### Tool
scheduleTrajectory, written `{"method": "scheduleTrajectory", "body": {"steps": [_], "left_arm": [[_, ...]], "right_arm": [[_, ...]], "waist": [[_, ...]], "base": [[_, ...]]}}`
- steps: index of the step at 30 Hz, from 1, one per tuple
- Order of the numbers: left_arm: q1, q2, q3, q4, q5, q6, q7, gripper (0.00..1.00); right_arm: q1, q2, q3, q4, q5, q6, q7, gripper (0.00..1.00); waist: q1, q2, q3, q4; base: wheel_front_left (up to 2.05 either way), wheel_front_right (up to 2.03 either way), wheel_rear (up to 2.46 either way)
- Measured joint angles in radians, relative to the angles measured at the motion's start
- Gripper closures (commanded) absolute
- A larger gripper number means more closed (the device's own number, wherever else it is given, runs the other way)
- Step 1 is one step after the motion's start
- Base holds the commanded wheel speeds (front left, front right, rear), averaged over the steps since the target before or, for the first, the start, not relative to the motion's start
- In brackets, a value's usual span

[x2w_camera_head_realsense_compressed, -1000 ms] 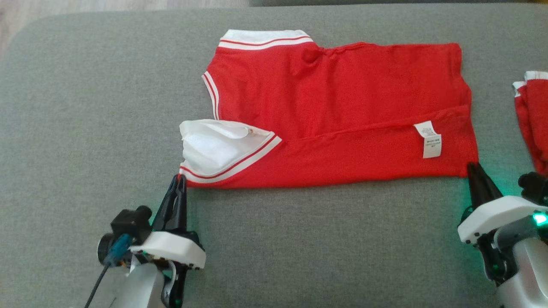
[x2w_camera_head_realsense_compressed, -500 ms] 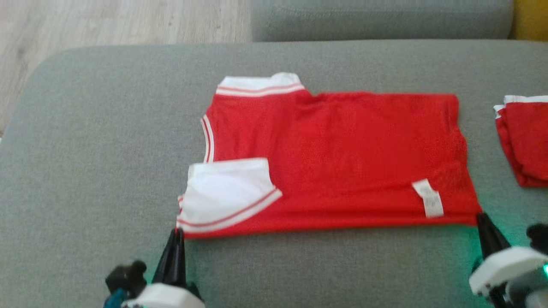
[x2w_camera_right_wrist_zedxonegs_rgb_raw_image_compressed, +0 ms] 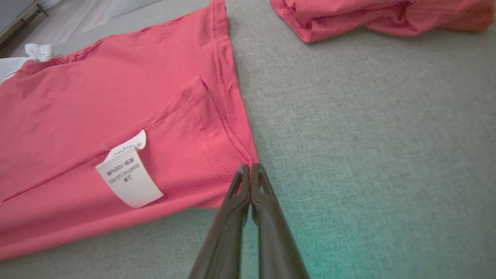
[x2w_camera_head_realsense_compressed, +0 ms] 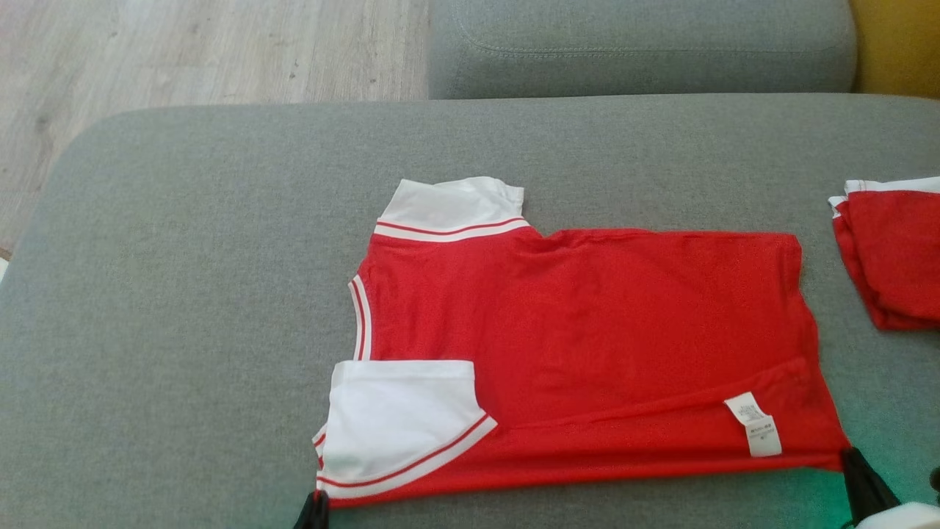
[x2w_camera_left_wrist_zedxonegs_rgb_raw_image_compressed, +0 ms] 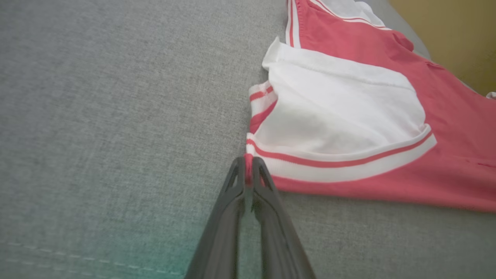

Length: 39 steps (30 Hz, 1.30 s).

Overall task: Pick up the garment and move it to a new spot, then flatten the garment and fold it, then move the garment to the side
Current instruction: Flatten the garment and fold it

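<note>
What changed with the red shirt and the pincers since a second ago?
The right pincer pinched shut on the red shirt's near right corner. The white sleeve settled flatter. The camera tilted up, so everything sits lower in the head view. The left pincer stays clamped on the sleeve-side corner; the shirt has been dragged nearer, and the other red garment lies where it was.

Bright red all over the body of the garment (x2w_camera_head_realsense_compressed: 587, 330), plain white on the sleeves, white bands each with a thin red stripe, and a white label (x2w_camera_head_realsense_compressed: 755, 433) printed in small dark characters. The couch (x2w_camera_head_realsense_compressed: 183, 294) is a heathered grey weave. The second garment (x2w_camera_head_realsense_compressed: 896, 257) shows the same red with a white edge, the floor (x2w_camera_head_realsense_compressed: 183, 44) is pale wood-grain, and there's a mustard yellow patch (x2w_camera_head_realsense_compressed: 896, 44).
</note>
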Motion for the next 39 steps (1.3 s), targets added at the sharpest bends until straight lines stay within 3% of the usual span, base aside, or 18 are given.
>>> {"method": "scheduleTrajectory", "body": {"steps": [7,8,9,10,11,18,21,24,29,35,39], "left_arm": [[0.021,0.013,-0.016,-0.053,0.0,0.024,0.066,1.0],[0.02,0.016,-0.017,-0.06,0.001,0.03,0.071,1.0],[0.02,0.018,-0.02,-0.067,0.001,0.036,0.082,0.95],[0.021,0.019,-0.02,-0.074,0.001,0.041,0.089,0.56],[0.021,0.02,-0.02,-0.087,0.002,0.05,0.092,0.0],[-0.036,0.102,-0.017,-0.301,0.053,0.068,0.16,0.0],[-0.181,0.176,-0.009,-0.4,0.066,0.032,0.257,0.0],[-0.401,0.244,-0.01,-0.425,0.066,-0.033,0.381,0.0],[-0.748,0.323,-0.101,-0.326,-0.011,-0.108,0.528,0.0],[-1.025,0.415,-0.33,-0.115,-0.1,-0.116,0.53,0.0],[-1.123,0.453,-0.441,0.062,-0.119,-0.116,0.516,0.0]], "right_arm": [[0.033,0.042,-0.032,-0.058,-0.032,0.0,0.065,1.0],[0.034,0.047,-0.035,-0.064,-0.033,0.0,0.072,0.89],[0.035,0.051,-0.039,-0.07,-0.037,0.0,0.073,0.0],[0.037,0.057,-0.048,-0.077,-0.041,0.0,0.074,0.0],[0.038,0.061,-0.057,-0.084,-0.043,0.0,0.074,0.0],[0.044,0.063,-0.068,-0.15,-0.049,0.0,0.093,0.0],[0.037,0.063,-0.064,-0.182,-0.049,0.0,0.11,0.0],[0.01,0.06,-0.056,-0.21,-0.054,0.0,0.12,0.0],[-0.071,0.048,-0.032,-0.25,-0.058,0.0,0.133,0.0],[-0.151,0.04,-0.01,-0.253,-0.058,0.0,0.134,0.0],[-0.176,0.039,0.001,-0.251,-0.058,0.0,0.129,0.0]], "waist": [[0.0,0.0,-0.009,-0.003],[0.0,0.0,-0.009,-0.004],[0.0,0.0,-0.009,-0.006],[0.0,0.0,-0.009,-0.007],[0.0,0.0,-0.008,-0.009],[0.0001,0.0,0.027,-0.026],[0.0001,0.0,0.058,-0.034],[0.0002,0.0,0.1,-0.044],[0.0004,0.0,0.184,-0.068],[0.0005,-0.0001,0.28,-0.118],[0.0003,-0.0001,0.327,-0.158]], "base": [[0.0,0.0,0.0],[0.0,0.0,0.0],[0.0,0.0,0.0],[0.0,0.0,0.0],[0.0,0.0,0.0],[0.0,0.0,0.0],[0.0,0.0,0.0],[0.0,0.0,0.0],[0.0,0.0,0.0],[0.0,0.0,0.0],[0.0,0.0,0.0]]}}
